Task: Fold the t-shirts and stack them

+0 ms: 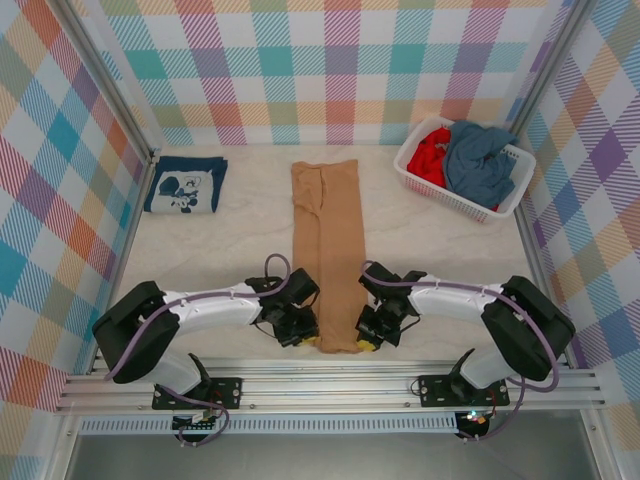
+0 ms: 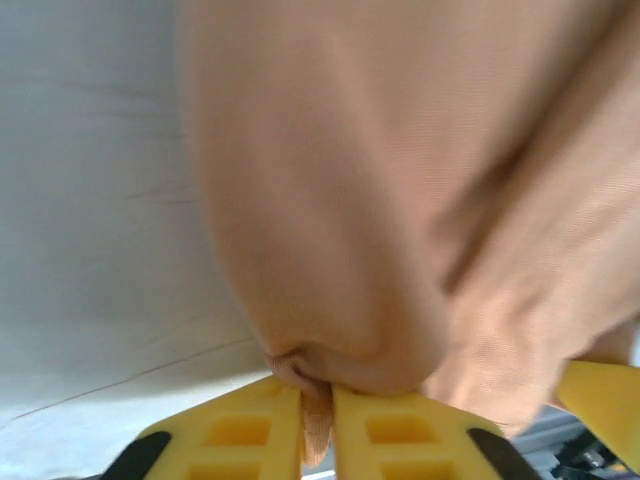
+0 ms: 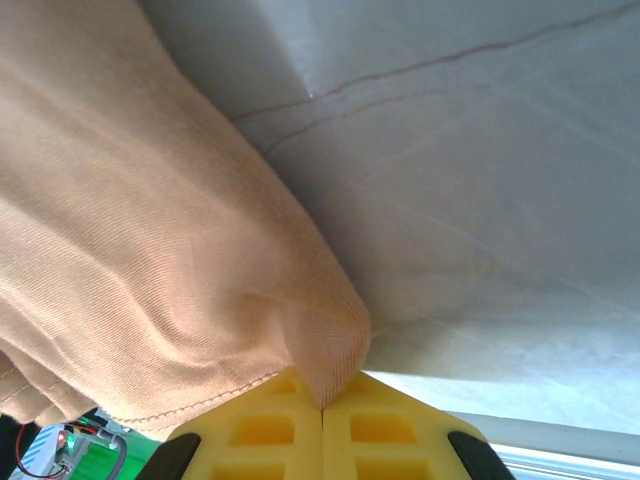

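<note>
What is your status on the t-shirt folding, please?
Left gripper shut on near corner of long tan fabric t-shirt. Right gripper shut on its other near corner. White slatted plastic basket far right, out of the way.

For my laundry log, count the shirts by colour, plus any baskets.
Tan shirt: 1
Navy shirt: 1
Red shirt: 1
Grey-blue shirt: 1
White basket: 1
Total: 5
</note>
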Robot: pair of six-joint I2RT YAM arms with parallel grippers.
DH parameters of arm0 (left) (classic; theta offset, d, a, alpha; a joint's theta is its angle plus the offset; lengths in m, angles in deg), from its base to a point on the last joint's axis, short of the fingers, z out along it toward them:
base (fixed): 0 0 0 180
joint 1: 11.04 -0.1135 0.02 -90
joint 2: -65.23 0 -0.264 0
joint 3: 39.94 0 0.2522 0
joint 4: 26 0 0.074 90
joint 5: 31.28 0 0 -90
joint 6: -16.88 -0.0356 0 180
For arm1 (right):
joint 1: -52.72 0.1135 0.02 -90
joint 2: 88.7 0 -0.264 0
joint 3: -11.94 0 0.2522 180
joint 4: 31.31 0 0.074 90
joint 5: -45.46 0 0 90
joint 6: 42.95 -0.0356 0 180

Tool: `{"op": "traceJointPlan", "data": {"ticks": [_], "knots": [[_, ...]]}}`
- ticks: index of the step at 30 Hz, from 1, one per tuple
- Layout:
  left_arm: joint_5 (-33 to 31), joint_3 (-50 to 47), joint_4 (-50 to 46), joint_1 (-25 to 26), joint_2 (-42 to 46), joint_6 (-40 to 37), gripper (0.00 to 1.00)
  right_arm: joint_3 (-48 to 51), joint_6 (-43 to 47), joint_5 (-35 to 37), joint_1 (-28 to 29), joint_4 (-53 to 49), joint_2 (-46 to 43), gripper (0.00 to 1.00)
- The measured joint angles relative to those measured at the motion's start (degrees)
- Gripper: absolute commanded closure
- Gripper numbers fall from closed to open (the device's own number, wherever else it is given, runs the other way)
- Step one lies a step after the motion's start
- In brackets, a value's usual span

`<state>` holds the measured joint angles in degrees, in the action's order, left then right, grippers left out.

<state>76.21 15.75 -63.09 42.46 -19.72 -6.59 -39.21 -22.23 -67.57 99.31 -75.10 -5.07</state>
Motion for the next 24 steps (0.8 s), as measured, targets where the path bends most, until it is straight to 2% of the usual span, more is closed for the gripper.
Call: {"op": "traceJointPlan", "data": {"ticks": [1,10,16,21,24], "knots": [[-0.07,0.26,0.44,0.0,0.0,-0.07,1.0,0.0,0.0,0.0,0.0,-0.02,-0.28,1.0],[-4.35,1.38,-6.21,0.02,7.45,-1.86,1.0,-0.9,0.96,1.95,0.0,-4.7,-5.92,1.0],[-5.18,2.19,-12.33,-0.09,14.25,-2.75,1.0,-6.99,3.08,2.16,0.0,-10.54,-8.63,1.0],[-6.23,8.0,-15.89,-2.23,17.92,-4.17,1.0,-14.6,5.53,2.16,-0.72,-15.58,-9.29,1.0],[-6.69,10.95,-15.8,-5.99,18.58,-4.7,1.0,-19.12,7.48,1.86,-3.19,-17.94,-8.59,1.0]]}}
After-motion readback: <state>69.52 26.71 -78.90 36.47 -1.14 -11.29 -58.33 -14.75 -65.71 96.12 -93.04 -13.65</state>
